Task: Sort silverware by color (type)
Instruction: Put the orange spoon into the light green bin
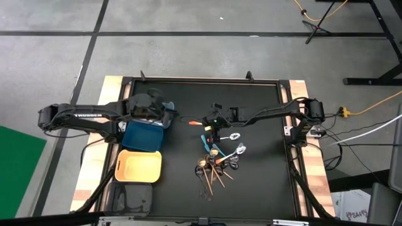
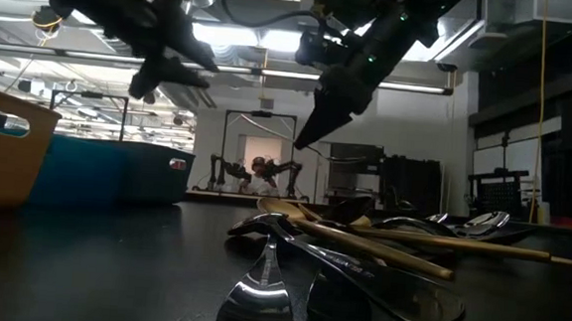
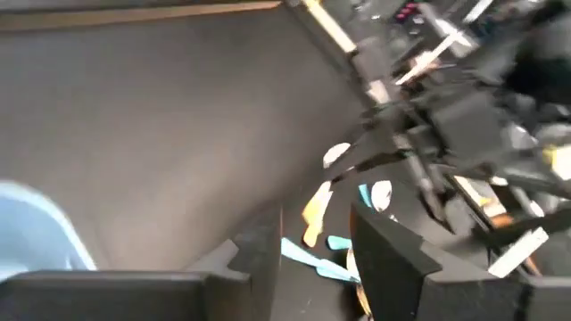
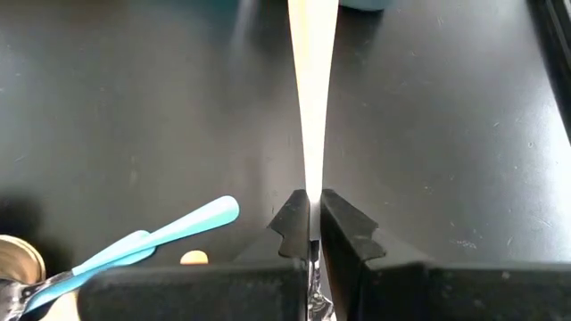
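Right gripper (image 4: 310, 234) pinches an orange-handled utensil (image 4: 311, 107) above the table; left gripper (image 3: 312, 267) hangs open over the blue bin (image 1: 143, 135).

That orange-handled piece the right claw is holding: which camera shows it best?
Right wrist view: the orange-handled utensil runs down the middle of the frame, pinched by the right gripper. High view shows an orange sliver. Left wrist view shows it too. The low view doesn't clearly show it.

Table top (image 1: 257, 182): matt black, faintly speckled, edged in pale wood. Spoon heads (image 2: 255, 300): polished metal, mirror-glossy; light blue pieces (image 4: 156, 236) smooth, plastic-looking. Yellow bin (image 1: 139, 166) and blue bin (image 1: 143, 135): smooth plastic.
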`<state>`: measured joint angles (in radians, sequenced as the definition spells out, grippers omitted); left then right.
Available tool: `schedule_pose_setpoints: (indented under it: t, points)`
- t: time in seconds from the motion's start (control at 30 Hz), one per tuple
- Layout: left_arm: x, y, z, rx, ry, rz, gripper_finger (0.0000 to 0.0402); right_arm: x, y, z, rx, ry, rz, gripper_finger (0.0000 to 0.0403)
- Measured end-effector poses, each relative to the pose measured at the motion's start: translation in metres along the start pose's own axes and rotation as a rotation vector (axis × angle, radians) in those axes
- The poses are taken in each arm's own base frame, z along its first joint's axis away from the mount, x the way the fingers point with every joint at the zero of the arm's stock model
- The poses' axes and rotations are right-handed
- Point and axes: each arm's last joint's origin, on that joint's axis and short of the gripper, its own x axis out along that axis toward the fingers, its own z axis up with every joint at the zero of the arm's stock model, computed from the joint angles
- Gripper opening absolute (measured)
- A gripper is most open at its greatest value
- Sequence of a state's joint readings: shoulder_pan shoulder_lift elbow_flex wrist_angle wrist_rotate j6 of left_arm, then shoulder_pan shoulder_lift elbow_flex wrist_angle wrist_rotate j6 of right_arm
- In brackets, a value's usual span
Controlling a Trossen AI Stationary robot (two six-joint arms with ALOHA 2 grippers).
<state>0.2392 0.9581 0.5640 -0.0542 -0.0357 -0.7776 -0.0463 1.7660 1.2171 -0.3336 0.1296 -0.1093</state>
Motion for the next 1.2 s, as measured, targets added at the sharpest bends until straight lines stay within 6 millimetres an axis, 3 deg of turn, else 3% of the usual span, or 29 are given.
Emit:
schedule_pose_setpoints:
  t: [0.17,0.53,0.83,1.2]
  points:
    - [0.018,0.002,-0.003,-0.105,0.017,0.006,0.013,0.0,0.0,0.0,0.0,-0.002,0.0,0.0014]
    - [0.05,-0.001,-0.016,-0.162,0.095,-0.057,0.0131,0.0,0.0,0.0,0.0,-0.003,-0.011,0.0014]
    - [0.056,-0.006,-0.03,-0.153,0.14,-0.047,0.0131,-0.001,-0.001,0.006,0.007,-0.056,-0.016,0.0014]
    - [0.056,-0.01,-0.026,-0.153,0.08,-0.073,0.0131,-0.001,-0.001,0.006,0.0,-0.056,-0.016,0.0014]
